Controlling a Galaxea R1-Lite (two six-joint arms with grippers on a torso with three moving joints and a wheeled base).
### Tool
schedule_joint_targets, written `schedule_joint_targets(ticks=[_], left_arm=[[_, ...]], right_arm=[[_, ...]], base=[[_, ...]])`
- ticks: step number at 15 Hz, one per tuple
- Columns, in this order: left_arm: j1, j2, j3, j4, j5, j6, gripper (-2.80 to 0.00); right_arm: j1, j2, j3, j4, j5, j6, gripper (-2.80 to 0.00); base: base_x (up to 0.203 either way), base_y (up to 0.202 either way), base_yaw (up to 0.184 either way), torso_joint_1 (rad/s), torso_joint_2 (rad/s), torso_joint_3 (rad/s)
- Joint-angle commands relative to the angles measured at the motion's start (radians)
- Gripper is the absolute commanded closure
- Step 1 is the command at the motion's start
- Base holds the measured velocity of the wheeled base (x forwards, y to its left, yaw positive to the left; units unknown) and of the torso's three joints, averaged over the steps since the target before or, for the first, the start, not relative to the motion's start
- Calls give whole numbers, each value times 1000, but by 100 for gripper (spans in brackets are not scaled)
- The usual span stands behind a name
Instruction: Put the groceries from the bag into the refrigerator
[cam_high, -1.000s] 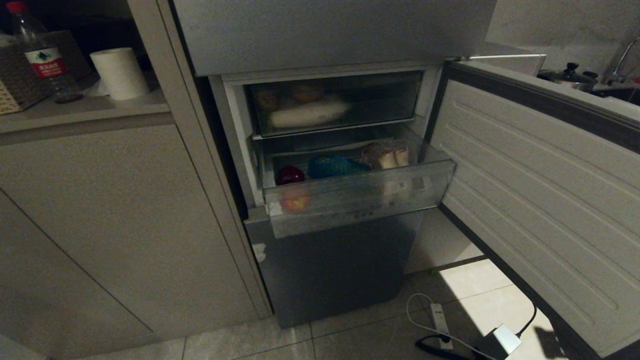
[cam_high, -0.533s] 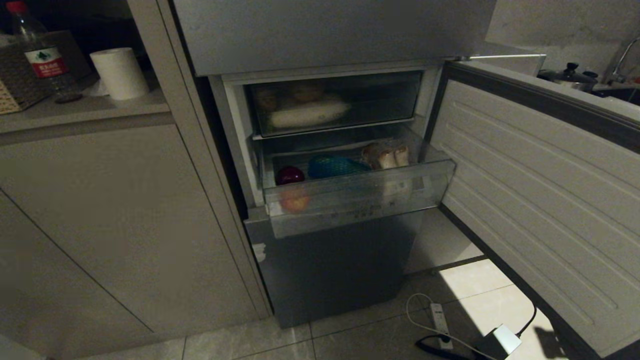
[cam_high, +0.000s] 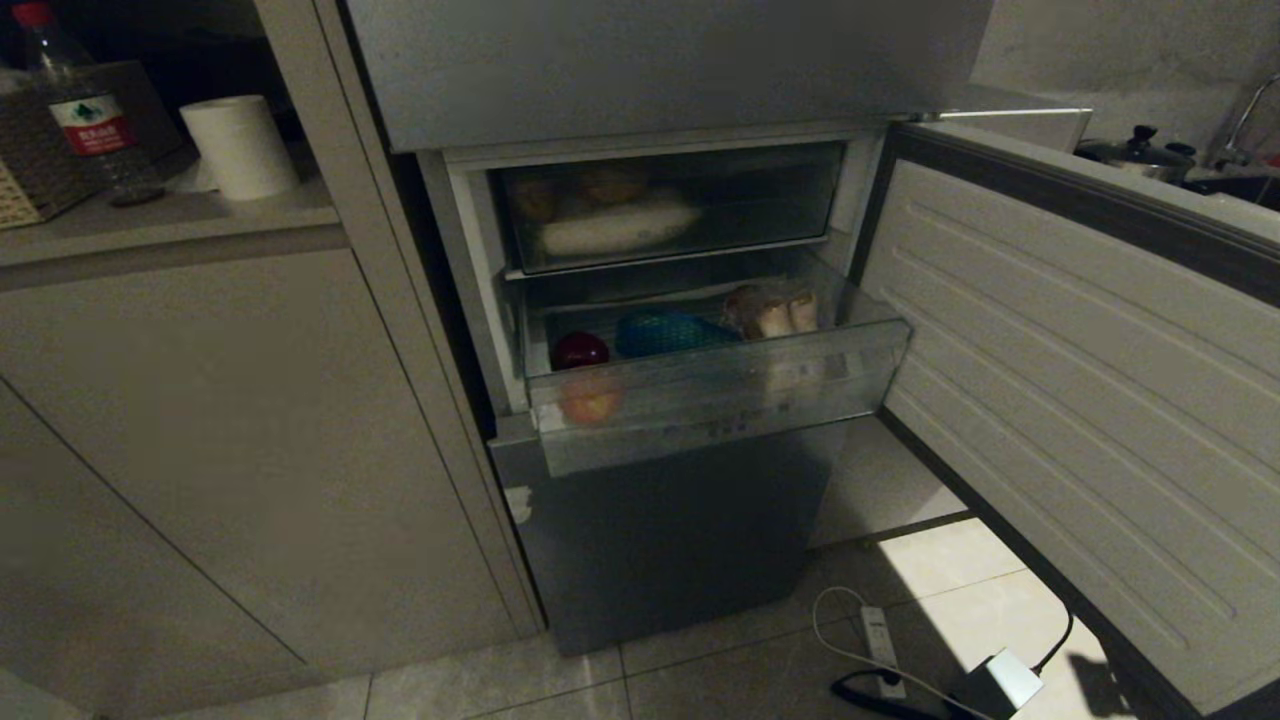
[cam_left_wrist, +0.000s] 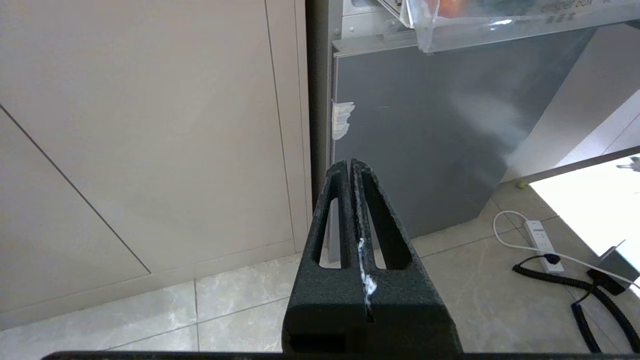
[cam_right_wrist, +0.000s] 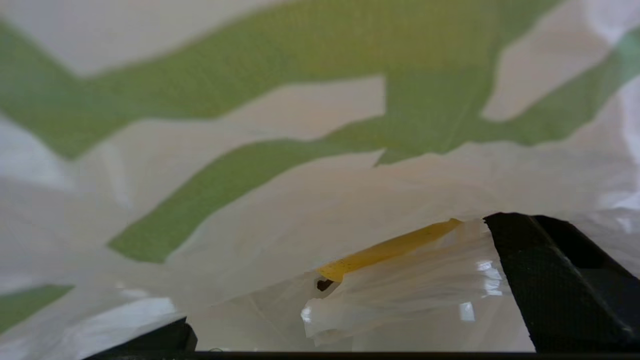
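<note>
— Right claw (cam_right_wrist: 340, 320) is spread wide and pushed inside the bag (cam_right_wrist: 210, 165), white plastic on every side of it. Nothing is caught between the fingers (cam_right_wrist: 550, 280) yet. Left claw (cam_left_wrist: 351, 172) hangs pinched shut and empty, low before the fridge (cam_left_wrist: 425, 135).

— What has changed in the last second?

— Nothing I can see. The drawer (cam_high: 720, 395) juts out as it did, the door (cam_high: 1080, 380) swung wide to its right. So I judge the task is mid-way: some food is stowed, and I am fishing for more.

— What lies in the bag?

— A yellow thing (cam_right_wrist: 385, 250), wrapped in clear film, between my fingers. I cannot tell what it is.

— Any writing?

— Broad green strokes on the bag, too close to read. The drawer's front seems to read "crisper box". In it sit a red fruit (cam_high: 581, 350), a blue net (cam_high: 665, 332) and pale lumps (cam_high: 780, 312).
</note>
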Motion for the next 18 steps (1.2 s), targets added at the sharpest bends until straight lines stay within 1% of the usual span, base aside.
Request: schedule_joint_targets(ticks=[1,2,3,4,9,12,14,18], left_arm=[[0,0,0,-1,0,0,0],[0,0,0,-1,0,0,0],[0,0,0,-1,0,0,0],[0,0,0,-1,0,0,0],[0,0,0,-1,0,0,0],[0,0,0,-1,0,0,0],[0,0,0,-1,0,0,0],[0,0,0,-1,0,0,0]], right_arm=[[1,8,-3,-1,1,-1,-280],[1,13,-4,-5,1,-1,-280],[1,14,-4,-16,-1,-1,-231],[1,14,-6,-18,-1,-1,0],[1,16,-15,-22,-1,-1,0],[8,-31,-9,-20,2,-1,0],[28,-84,26,-18,15,-1,0],[105,-190,116,-18,24,2,0]], base=[[0,0,0,0,0,0],[0,0,0,0,0,0],[0,0,0,0,0,0],[0,0,0,0,0,0],[0,0,0,0,0,0],[0,0,0,0,0,0],[0,0,0,0,0,0],[0,0,0,0,0,0]])
